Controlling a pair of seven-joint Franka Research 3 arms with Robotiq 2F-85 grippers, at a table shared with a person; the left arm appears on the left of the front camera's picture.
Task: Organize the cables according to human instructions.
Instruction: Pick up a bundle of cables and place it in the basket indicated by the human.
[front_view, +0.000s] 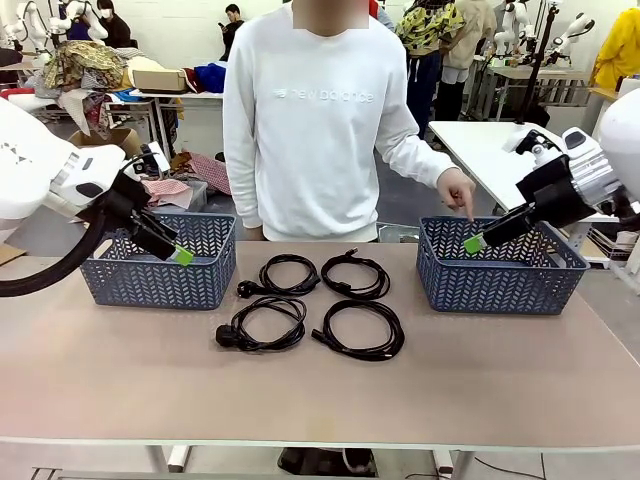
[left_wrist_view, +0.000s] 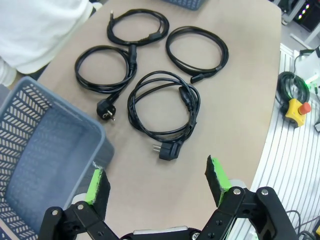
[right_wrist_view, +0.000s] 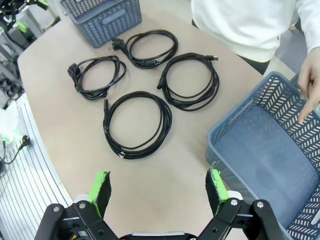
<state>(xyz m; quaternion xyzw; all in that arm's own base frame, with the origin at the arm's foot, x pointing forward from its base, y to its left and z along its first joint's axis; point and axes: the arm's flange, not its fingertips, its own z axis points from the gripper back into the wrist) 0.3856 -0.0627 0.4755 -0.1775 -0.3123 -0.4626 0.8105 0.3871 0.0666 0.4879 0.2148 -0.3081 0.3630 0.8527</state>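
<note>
Four black coiled cables (front_view: 270, 343) lie in a two-by-two block at the centre of the table (front_view: 320, 410). One blue-grey basket stands at 9 o'clock (front_view: 150, 285) and another at 3 o'clock (front_view: 500, 295). From 12 o'clock, the person's hand (front_view: 460, 190) points a finger down into the 3 o'clock basket.

My left gripper (front_view: 182, 255) hangs by the 9 o'clock basket and my right gripper (front_view: 474, 243) hangs over the 3 o'clock one. Both are released, pads spread wide, holding nothing.

I read the gesture as a request to fill that basket, though I cannot tell which cable is meant. The nearest coil to my right gripper (right_wrist_view: 157, 182) is the near-right coil (right_wrist_view: 166, 120), at 11 o'clock in the right wrist view.

To do this well, I should descend over one side of the ring and close across every strand, so the coil lifts whole. I should stay off the neighbouring coil just beside it, clear the basket rim, and keep away from the pointing finger.
</note>
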